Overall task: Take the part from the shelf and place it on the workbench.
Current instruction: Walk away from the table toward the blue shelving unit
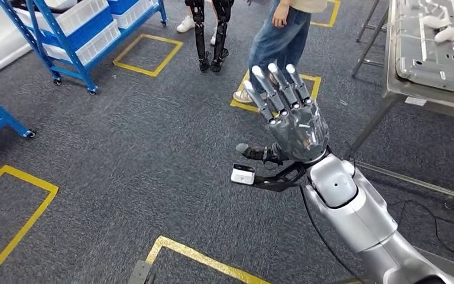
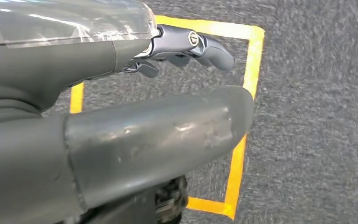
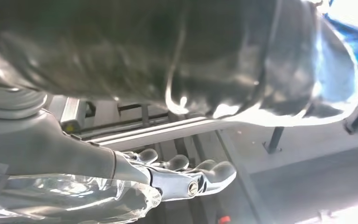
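Our right robot hand (image 1: 292, 115) is raised over the grey carpet (image 1: 124, 154), its fingers (image 1: 275, 86) stretched straight and spread apart, and it has hold of nothing. In the right wrist view the same fingers (image 3: 200, 175) lie extended side by side with nothing between them.

Our left robot hand (image 2: 135, 135) shows up close in the left wrist view: the thick thumb lies across the picture and one dark finger (image 2: 200, 44) reaches out above it, over a yellow tape square (image 2: 247, 93) on the carpet. We see nothing in it, though much of the hand is hidden, so we cannot tell how far it is open.

The blue shelf (image 1: 65, 65) stands at the far left on castors. It carries white bins (image 1: 86, 15) and blue bins (image 1: 118, 5); what lies inside them we cannot make out.

At the far right is the metal worktop (image 1: 414, 94), and on it rests a large grey sheet-metal part (image 1: 434, 53), with white pieces (image 1: 443, 26) lying on its top.

A person in jeans (image 1: 275, 41) stands beyond our right robot hand, near a yellow floor marking (image 1: 148, 56). A pair of dark robot legs (image 1: 207, 35) stands beside them.
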You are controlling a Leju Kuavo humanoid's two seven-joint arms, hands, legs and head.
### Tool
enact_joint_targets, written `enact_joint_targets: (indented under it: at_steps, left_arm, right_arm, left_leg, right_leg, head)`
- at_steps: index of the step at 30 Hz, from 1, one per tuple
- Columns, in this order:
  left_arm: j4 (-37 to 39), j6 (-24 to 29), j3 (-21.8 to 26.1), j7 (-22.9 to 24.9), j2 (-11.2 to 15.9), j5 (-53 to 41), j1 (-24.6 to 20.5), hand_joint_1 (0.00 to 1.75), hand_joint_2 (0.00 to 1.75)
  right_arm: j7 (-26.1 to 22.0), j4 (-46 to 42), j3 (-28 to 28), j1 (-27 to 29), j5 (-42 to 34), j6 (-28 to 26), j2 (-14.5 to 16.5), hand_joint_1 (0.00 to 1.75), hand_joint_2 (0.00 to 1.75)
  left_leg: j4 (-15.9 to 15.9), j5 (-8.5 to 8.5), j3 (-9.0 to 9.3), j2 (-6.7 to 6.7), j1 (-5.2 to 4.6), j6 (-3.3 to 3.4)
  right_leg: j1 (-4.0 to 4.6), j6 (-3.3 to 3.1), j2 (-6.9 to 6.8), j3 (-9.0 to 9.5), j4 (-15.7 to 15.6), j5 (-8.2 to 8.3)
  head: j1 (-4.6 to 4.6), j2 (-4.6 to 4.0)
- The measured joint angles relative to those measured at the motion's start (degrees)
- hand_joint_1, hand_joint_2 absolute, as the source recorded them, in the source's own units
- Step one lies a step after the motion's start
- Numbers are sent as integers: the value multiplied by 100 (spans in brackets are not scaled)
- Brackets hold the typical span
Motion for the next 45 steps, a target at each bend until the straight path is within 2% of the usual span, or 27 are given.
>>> enact_joint_targets:
  at_steps: [2,3,5,7,9,10,12,13,15,17,18,19,20,22,24,26,28,30,32,34,35,37,39,41,42,44,45]
  left_arm:
    - [0,27,5,-4,32,26,7,0,0]
    - [0,38,16,-13,56,59,15,0,0]
    - [0,46,55,-43,112,159,50,0,0]
    - [0,46,118,-78,172,295,76,0,0]
    - [0,46,209,-90,219,454,62,0,0]
    - [-1,46,263,-84,238,528,51,0,0]
    - [-2,45,370,-55,271,637,43,0,0]
    - [-2,44,414,-37,286,670,49,0,0]
    - [-3,45,482,-2,302,702,40,0,0]
    - [-4,45,525,33,302,699,3,0,0]
    - [-4,44,538,52,300,689,-13,0,0]
    - [-4,43,545,69,298,679,-19,0,0]
    - [-4,42,550,82,297,670,-19,0,0]
    - [-4,43,556,96,295,666,-12,0,0]
    - [-4,51,561,114,290,647,-12,0,0]
    - [-4,72,564,144,285,621,-9,0,0]
    - [-4,92,568,174,281,611,23,0,0]
    - [-3,101,570,188,279,611,57,0,0]
    - [-3,104,571,189,274,610,53,0,0]
    - [-4,103,571,190,265,609,44,0,0]
    - [-4,103,571,192,261,609,50,0,0]
    - [-4,109,572,203,260,610,66,0,0]
    - [-4,137,573,226,257,609,73,0,0]
    - [-4,165,573,248,244,603,75,0,0]
    - [-4,173,573,252,233,596,79,0,0]
    - [-4,188,573,248,211,570,99,0,0]
    - [-4,197,573,240,194,557,110,0,0]
  right_arm:
    - [9,-24,1,51,1,0,20,0,0]
    - [10,-38,1,95,1,0,31,0,0]
    - [2,-72,1,189,1,0,62,0,0]
    - [-27,-116,1,241,1,0,101,0,0]
    - [-62,-157,1,260,1,0,132,0,0]
    - [-78,-169,1,269,1,0,147,0,0]
    - [-105,-177,1,292,1,0,180,0,0]
    - [-114,-177,0,300,1,0,198,0,0]
    - [-122,-175,-1,301,1,-1,218,0,0]
    - [-116,-169,-2,307,1,-2,220,0,0]
    - [-111,-163,-2,317,1,-1,220,0,0]
    - [-105,-154,-2,328,1,-1,220,0,0]
    - [-99,-146,-2,334,1,0,220,0,0]
    - [-86,-136,-2,333,1,-1,219,0,0]
    - [-57,-130,-2,329,1,-1,218,0,0]
    - [-19,-116,-1,329,1,0,219,0,0]
    - [8,-98,1,326,1,0,217,0,0]
    - [23,-86,1,320,1,0,218,0,0]
    - [30,-71,1,320,1,1,219,0,0]
    - [32,-52,2,328,1,2,218,0,0]
    - [35,-43,2,332,1,2,218,0,0]
    - [52,-31,3,333,1,2,218,0,0]
    - [108,-22,5,333,1,2,218,0,0]
    - [206,-8,23,328,1,1,207,0,0]
    - [267,3,47,326,1,1,196,0,0]
    - [407,34,126,316,1,1,166,0,0]
    - [469,52,171,306,1,1,144,0,0]
  left_leg:
    - [698,-361,-322,323,11,-40]
    - [1052,-499,-494,392,26,-64]
    - [1256,-488,-588,451,54,-102]
    - [595,-128,-230,560,69,-110]
    - [-110,98,153,736,30,-66]
    - [-262,114,230,780,6,-32]
    - [-303,94,236,716,-20,40]
    - [-326,101,250,671,-12,72]
    - [-382,123,290,579,13,139]
    - [-400,132,307,482,22,184]
    - [-397,130,306,424,20,197]
    - [-392,127,307,355,18,200]
    - [-383,123,309,281,19,199]
    - [-350,105,313,134,27,179]
    - [-292,73,291,8,27,136]
    - [-258,65,248,-98,31,80]
    - [-258,66,221,-171,51,18]
    - [-79,-62,140,9,45,-33]
    - [539,-382,-145,307,38,-73]
    - [1236,-636,-487,425,54,-107]
    - [1383,-646,-562,446,59,-118]
    - [1177,-459,-458,474,63,-123]
    - [464,-160,-84,609,55,-101]
    - [-126,5,221,767,13,-37]
    - [-222,1,264,797,-10,-3]
    - [-247,17,271,689,-22,68]
    - [-271,32,282,638,-14,101]
  right_leg:
    - [26,-40,-164,39,-25,-10]
    - [38,-50,-251,46,-23,-22]
    - [47,-51,-404,59,-16,-51]
    - [48,-27,-530,82,5,-95]
    - [71,19,-633,101,34,-144]
    - [81,45,-675,107,43,-162]
    - [88,93,-758,126,42,-184]
    - [76,122,-753,137,53,-210]
    - [49,173,-541,56,278,-374]
    - [26,199,-259,-269,924,-698]
    - [24,206,-200,-478,1304,-838]
    - [22,211,-177,-641,1571,-890]
    - [19,214,-168,-722,1650,-830]
    - [5,204,-119,-580,1197,-429]
    - [-17,182,84,-287,504,-103]
    - [-12,166,206,-158,213,-56]
    - [-5,130,106,-134,176,-54]
    - [-19,59,-15,-88,120,-36]
    - [-6,1,-149,-56,90,-37]
    - [18,-24,-297,-51,97,-53]
    - [24,-27,-361,-50,103,-63]
    - [26,-20,-452,-45,117,-82]
    - [30,4,-536,-24,133,-112]
    - [59,48,-626,-6,150,-144]
    - [73,73,-667,1,151,-153]
    - [79,132,-741,22,141,-170]
    - [65,167,-702,26,167,-205]
  head:
    - [-10,0]
    - [-9,0]
    - [-9,0]
    - [-10,0]
    - [-9,0]
    - [-8,0]
    - [-5,0]
    - [-6,0]
    - [-5,0]
    - [-3,0]
    - [-2,0]
    - [-2,0]
    - [-2,0]
    - [-1,0]
    - [-3,0]
    - [-4,0]
    - [-4,0]
    - [-11,0]
    - [-20,0]
    - [-22,0]
    - [-22,0]
    - [-22,0]
    - [-22,0]
    - [-20,0]
    - [-19,0]
    - [-19,0]
    - [-18,0]
